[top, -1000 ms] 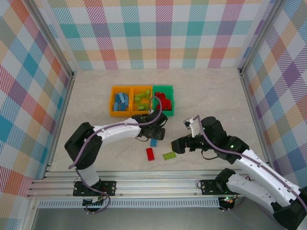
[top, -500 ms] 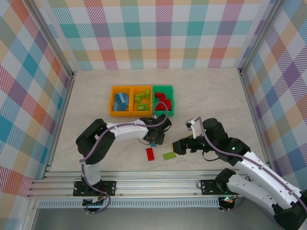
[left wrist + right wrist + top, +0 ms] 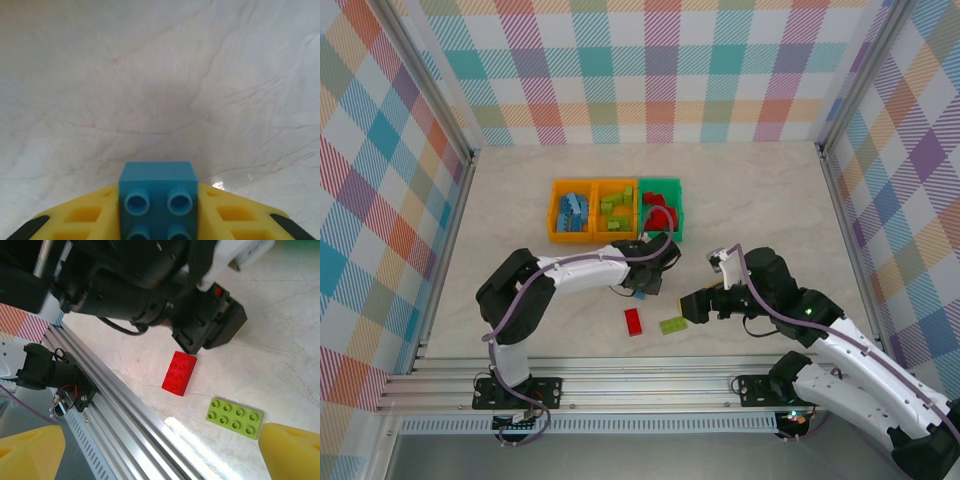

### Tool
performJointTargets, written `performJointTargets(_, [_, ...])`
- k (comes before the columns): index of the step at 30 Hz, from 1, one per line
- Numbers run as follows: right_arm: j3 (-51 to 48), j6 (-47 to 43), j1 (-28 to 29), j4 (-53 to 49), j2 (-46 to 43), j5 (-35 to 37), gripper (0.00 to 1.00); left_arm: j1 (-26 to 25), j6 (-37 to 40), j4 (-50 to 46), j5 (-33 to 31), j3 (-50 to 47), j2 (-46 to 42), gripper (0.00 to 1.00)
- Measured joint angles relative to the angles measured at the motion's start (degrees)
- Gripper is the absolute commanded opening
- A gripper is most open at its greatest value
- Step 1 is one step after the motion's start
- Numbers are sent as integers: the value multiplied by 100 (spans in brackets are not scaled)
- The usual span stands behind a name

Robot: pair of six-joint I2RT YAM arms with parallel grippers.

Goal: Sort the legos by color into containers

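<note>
Pinching blue lego (image 3: 156, 192) lengthwise, studs camera-ward: left pincer (image 3: 157, 220).

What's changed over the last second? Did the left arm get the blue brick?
The left gripper came down on the blue lego and closed on it; it now holds it. The right gripper, open, barely shifted. The red lego, the green lego and the bins stayed put.
</note>
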Motion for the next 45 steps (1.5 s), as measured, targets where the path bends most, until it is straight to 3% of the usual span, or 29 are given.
performJointTargets(4, [0,2,0,-13,-4,-22,100,439,317,70,-195,114,-640,36])
performJointTargets(10, [2,72,0,-17,-66,-20,100,1998,654,474,-308,358,-1239,36])
performJointTargets(14, [2,105,0,-24,-79,-20,100,2865,802,634,-308,686,-896,36])
performJointTargets(19, [4,105,0,-111,-101,-15,100,3270,960,669,-221,1375,37,40])
performJointTargets(22, [15,109,0,-197,-142,15,100,3368,1019,651,-94,1635,439,51])
performJointTargets(29, [122,225,0,-409,-55,337,98,3460,1067,612,114,1615,332,54])
performJointTargets(34, [361,595,2,-852,688,1062,96,3287,1207,428,490,866,-1071,58])
performJointTargets(38, [699,1342,87,-1235,1729,1596,93,2597,1652,251,981,501,-2651,60])
performJointTargets(41, [732,2072,330,-1178,2306,1674,93,1884,2319,125,1510,131,-3770,65])
performJointTargets(42, [732,2356,402,-1147,2487,1674,89,1716,2496,57,1674,4,-4022,67])
performJointTargets(45, [909,3357,605,-1287,3152,1694,88,1408,3300,-348,2256,-439,-4597,83])
